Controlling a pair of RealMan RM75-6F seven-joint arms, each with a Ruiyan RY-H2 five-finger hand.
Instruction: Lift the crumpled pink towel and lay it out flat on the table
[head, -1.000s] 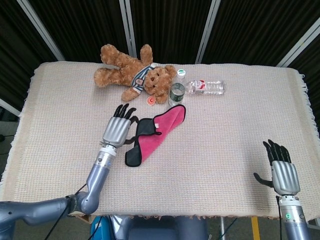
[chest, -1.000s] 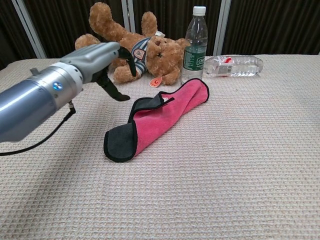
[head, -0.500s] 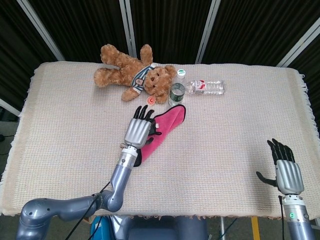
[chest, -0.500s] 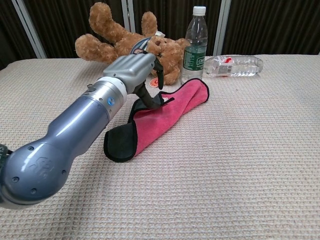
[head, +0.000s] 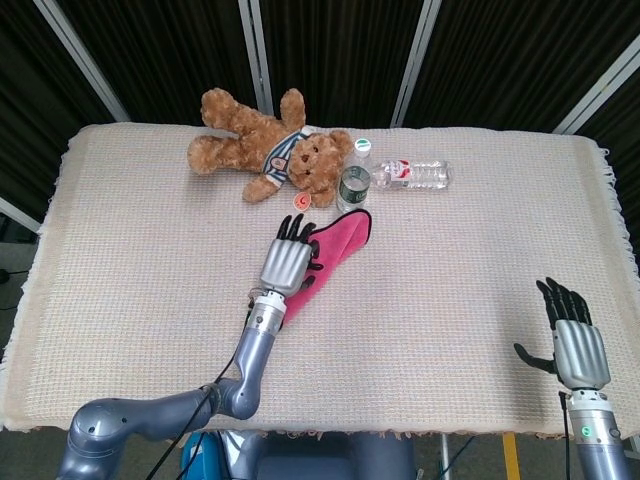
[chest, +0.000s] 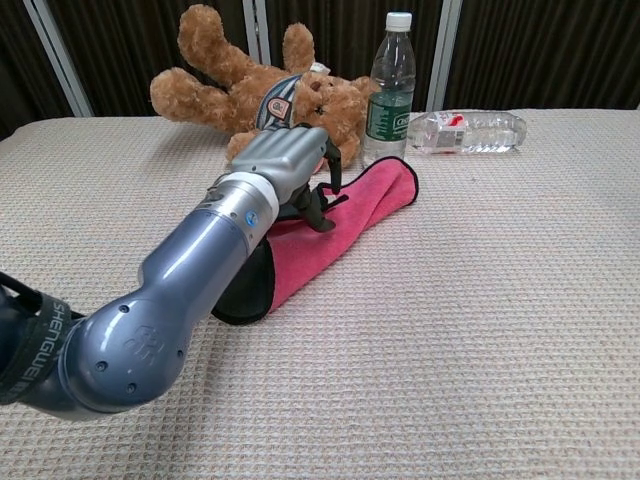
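Right now I am hovering my left hand (head: 286, 264) with fingers spread, gripping nothing, over the crumpled pink towel (head: 340, 243), which is lying mid-desk toward the far edge, just in front of the teddy bear (head: 268, 146). Being soft, light and floppy, it is probably best pinched at a black-trimmed corner. My right hand (head: 577, 345) is waiting open near the near right corner.

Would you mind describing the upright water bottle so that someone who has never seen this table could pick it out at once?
Start at the brown teddy bear lying at the far edge of the table. Just right of its head stands the upright bottle, behind the far end of the pink towel. It has a green label and white cap, while the other bottle lies on its side with a red label.
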